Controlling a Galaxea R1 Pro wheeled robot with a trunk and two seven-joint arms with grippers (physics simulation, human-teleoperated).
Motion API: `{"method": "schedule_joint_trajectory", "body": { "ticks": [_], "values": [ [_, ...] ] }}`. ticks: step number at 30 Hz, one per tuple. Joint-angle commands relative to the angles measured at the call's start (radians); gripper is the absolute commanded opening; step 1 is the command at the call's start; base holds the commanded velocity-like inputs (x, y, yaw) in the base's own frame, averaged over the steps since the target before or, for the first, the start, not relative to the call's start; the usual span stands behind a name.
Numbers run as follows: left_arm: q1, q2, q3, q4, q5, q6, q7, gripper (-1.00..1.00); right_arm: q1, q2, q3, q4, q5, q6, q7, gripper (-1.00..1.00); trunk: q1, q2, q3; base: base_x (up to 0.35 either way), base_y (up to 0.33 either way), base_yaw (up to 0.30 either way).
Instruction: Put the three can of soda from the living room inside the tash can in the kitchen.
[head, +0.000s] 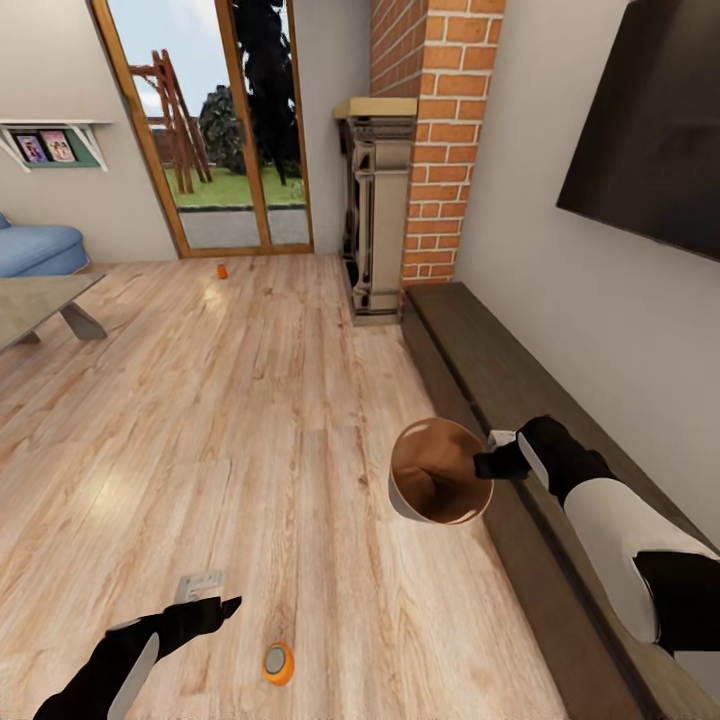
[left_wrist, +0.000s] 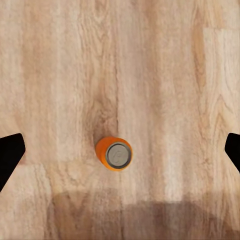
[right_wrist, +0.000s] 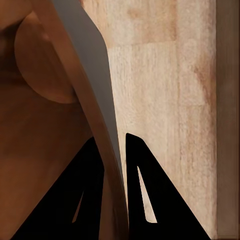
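The tash can (head: 437, 487) is held off the wooden floor (head: 250, 400) by the right gripper (head: 487, 464), whose two fingers (right_wrist: 135, 200) are clamped on its rim, one inside the brown interior and one against the outer wall, as seen in the right wrist view, where the tash can (right_wrist: 45, 100) is seen tilted with its round bottom in sight. The can is carried near the long dark low cabinet (head: 520, 400) that runs along the right wall under a dark screen (head: 650, 130).

An orange can of soda (head: 278, 663) is seen upright on the floor at the near side, just right of the left gripper (head: 215, 608). In the left wrist view this can of soda (left_wrist: 114, 153) is seen from above, silver top up, between the widely parted fingertips (left_wrist: 10, 152) of the left gripper, which is held above it without touching.

A second orange can (head: 222, 271) is stood far off on the floor by the glass door (head: 210, 120). A brick fireplace (head: 400, 160) is set at the far right, a grey table (head: 40, 300) and a blue sofa (head: 35, 245) at the far left
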Motion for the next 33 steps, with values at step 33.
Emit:
{"method": "schedule_joint_trajectory", "body": {
  "ticks": [33],
  "values": [
    [0.002, -0.005, -0.002, -0.001, 0.000, 0.000, -0.003, 1.00, -0.093, 0.001, -0.001, 0.015, -0.028, 0.031, -0.051, -1.00, 0.127, -0.231, -0.155, 0.000, 0.000, 0.000]
  ]
}}
